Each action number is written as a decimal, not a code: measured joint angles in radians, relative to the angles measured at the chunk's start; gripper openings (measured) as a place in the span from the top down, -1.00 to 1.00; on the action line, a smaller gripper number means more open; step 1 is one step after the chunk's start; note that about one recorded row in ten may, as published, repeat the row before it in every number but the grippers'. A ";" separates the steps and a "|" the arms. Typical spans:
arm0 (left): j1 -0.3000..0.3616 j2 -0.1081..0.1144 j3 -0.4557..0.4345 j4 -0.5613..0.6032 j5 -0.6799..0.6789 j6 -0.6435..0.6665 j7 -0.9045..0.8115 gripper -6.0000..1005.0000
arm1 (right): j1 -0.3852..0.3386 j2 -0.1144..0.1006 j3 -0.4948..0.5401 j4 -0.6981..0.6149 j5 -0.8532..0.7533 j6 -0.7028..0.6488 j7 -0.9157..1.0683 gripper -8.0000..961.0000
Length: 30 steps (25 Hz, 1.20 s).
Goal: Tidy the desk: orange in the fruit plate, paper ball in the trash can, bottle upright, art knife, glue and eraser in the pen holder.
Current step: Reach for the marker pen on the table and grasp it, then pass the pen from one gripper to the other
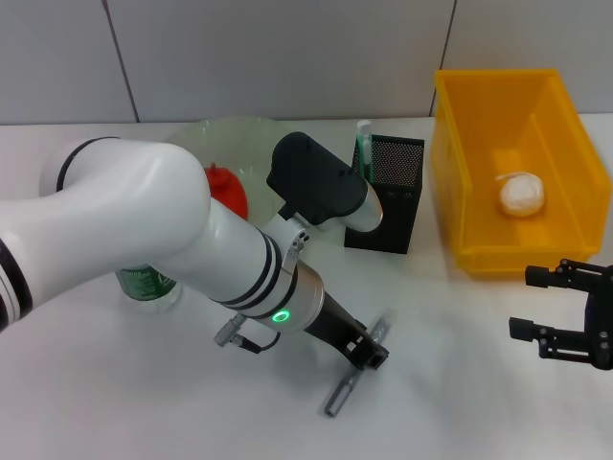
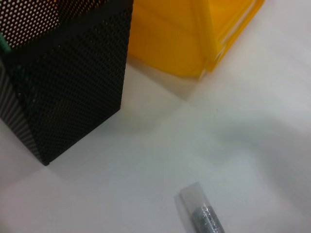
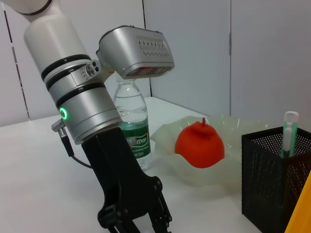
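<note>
Art knife (image 1: pixel 356 366) lay diagonally, near end toward the robot, under the left gripper (image 1: pixel 369 349); finger state unclear; right gripper (image 1: pixel 536 302) spread.

White table (image 1: pixel 460 383) carries trash can (image 1: pixel 479 163), pen holder (image 1: pixel 393 206), bottle (image 3: pixel 132 126), fruit plate (image 3: pixel 228 177).

surface: white desk (image 1: pixel 144 412) | backdrop: pale grey panelled wall (image 1: pixel 287 57), dark seams | light: even

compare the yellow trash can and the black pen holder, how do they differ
The trash can is bright yellow solid plastic, wide and low; the pen holder is black see-through mesh, narrow and taller than wide. The trash can holds the paper ball; the pen holder holds the glue, standing upright. Both are open-topped and stand on the white table.
</note>
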 joint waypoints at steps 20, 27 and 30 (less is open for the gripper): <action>0.164 0.006 -0.222 0.258 -0.001 0.022 0.025 0.64 | 0.002 -0.004 0.002 0.003 0.002 0.004 0.011 -0.55; 0.276 0.007 -0.288 0.358 -0.176 -0.015 0.197 0.64 | 0.001 0.000 0.004 0.006 0.003 0.021 0.014 -0.55; 0.316 0.007 -0.302 0.356 -0.356 -0.029 0.381 0.64 | 0.001 0.001 0.004 0.007 0.005 0.033 0.021 -0.55</action>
